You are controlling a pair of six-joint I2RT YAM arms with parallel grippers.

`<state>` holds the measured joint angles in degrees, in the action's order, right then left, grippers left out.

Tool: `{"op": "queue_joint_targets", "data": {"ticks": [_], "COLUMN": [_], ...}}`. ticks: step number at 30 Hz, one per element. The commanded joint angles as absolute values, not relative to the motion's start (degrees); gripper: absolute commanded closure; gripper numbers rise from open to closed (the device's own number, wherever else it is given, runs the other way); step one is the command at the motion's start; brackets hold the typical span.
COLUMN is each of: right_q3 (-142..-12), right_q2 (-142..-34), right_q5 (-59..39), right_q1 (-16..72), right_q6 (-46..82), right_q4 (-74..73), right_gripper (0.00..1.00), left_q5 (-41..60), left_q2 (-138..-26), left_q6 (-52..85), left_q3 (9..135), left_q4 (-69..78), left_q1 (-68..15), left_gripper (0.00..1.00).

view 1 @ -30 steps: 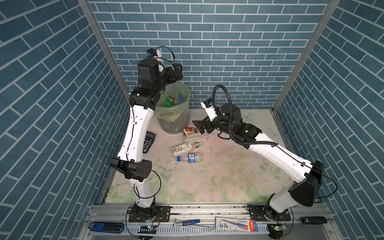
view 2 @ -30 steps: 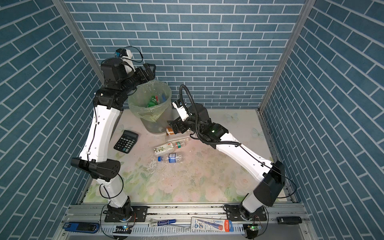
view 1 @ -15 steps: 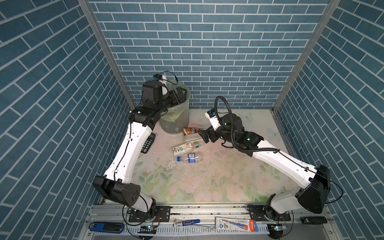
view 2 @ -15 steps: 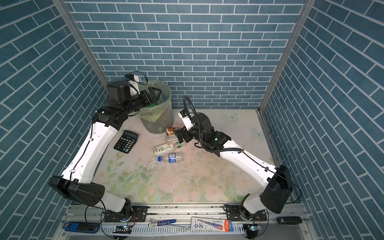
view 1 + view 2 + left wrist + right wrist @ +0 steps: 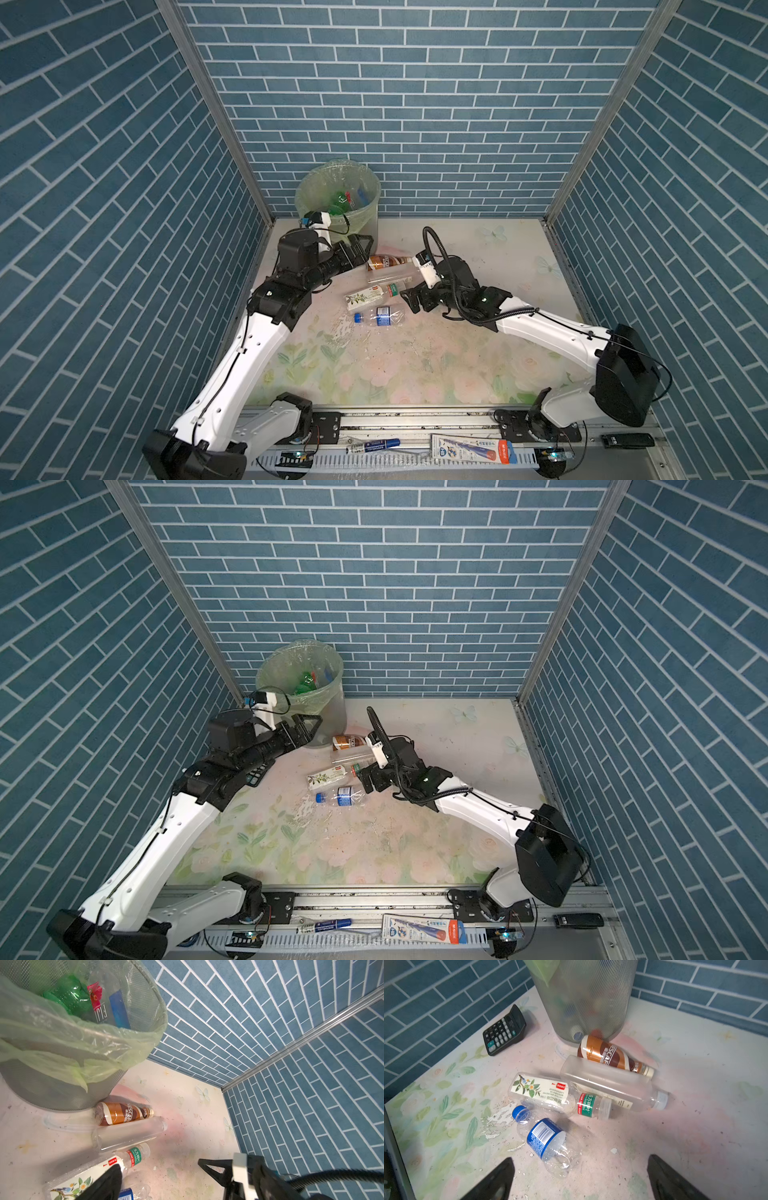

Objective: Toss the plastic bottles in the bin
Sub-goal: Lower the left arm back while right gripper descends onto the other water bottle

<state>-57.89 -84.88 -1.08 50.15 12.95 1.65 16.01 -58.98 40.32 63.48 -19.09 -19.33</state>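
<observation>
Right wrist view: right gripper (image 5: 580,1159) spread wide beside the blue-labelled bottle (image 5: 548,1138); left gripper (image 5: 365,249), spread and empty, has come down from the bin (image 5: 368,216) left of centre, so four bottles (image 5: 539,1088) still need binning.

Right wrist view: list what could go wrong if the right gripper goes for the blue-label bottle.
1. The crushed blue-label bottle lies close beside the white-label tea bottle; the open right gripper may squeeze it out or drag both.
2. The open left gripper hovers by the brown Nescafe bottle in the same cluster, so the arms could clash.
3. That brown bottle lies beside the bin; a nudge might roll it away.
</observation>
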Motion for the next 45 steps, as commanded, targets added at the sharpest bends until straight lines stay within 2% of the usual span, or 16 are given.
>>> {"op": "queue_joint_targets", "data": {"ticks": [1,6,12,28,30,39,45], "right_q3": [-54.0,-51.7,-53.1,-56.7,-57.5,-59.1,-59.0], "right_q2": [-87.9,-90.7,-95.0,-103.4,-104.3,-106.4,-107.5], "right_q5": [-0.7,-2.5,-2.6,-4.7,-7.3,-10.4,-11.4], "right_q1": [51.5,53.1,54.8,54.9,54.9,54.9,54.9], "right_q6": [15.6,16.0,14.1,9.4,8.6,7.4,8.0], "right_q4": [-5.2,-9.2,-9.7,-12.3,-12.1,-11.8,-11.8], "right_gripper": [0.01,0.01,0.01,0.01,0.01,0.01,0.06], "left_q5": [16.7,16.6,17.1,15.1,14.5,9.9,7.3], "left_q2": [-54.7,-47.9,-45.1,-44.2,-44.1,-43.7,-41.2], "left_q6": [41.7,43.6,43.7,44.6,45.3,47.4,47.1], "left_q3": [58.6,50.1,45.2,38.2,37.2,35.3,34.2], "left_q4": [-17.2,-14.9,-14.6,-13.4,-12.4,-11.5,-13.0], "left_q1": [-19.8,-19.9,-19.9,-20.2,-20.5,-24.3,-26.0], "left_gripper": [0.01,0.01,0.01,0.01,0.01,0.01,0.01]}}
